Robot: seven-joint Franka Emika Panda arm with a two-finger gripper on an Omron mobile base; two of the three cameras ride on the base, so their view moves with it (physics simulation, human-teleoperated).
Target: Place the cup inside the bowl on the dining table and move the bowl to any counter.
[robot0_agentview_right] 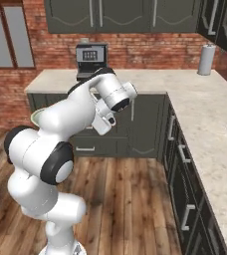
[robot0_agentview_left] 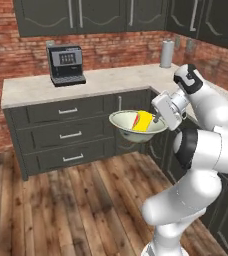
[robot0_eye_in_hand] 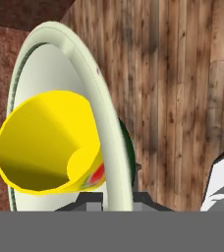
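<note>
The desk (robot0_agentview_left: 101, 80), the stone worktop over dark cabinets against the brick wall, is lying beyond the load, toward 11 o'clock from it in the left base view, carrying a coffee machine (robot0_agentview_left: 66, 65). The bowl (robot0_agentview_left: 136, 126) is hanging in the air over the wood floor (robot0_agentview_left: 61, 205), mouth facing upward and slightly tilted. The gripper (robot0_agentview_left: 157, 119) is pinching the bowl's rim at its 3 o'clock side. The cup (robot0_agentview_left: 144, 121) is lying inside the bowl, long axis tipped, mouth toward the hand camera.
</note>
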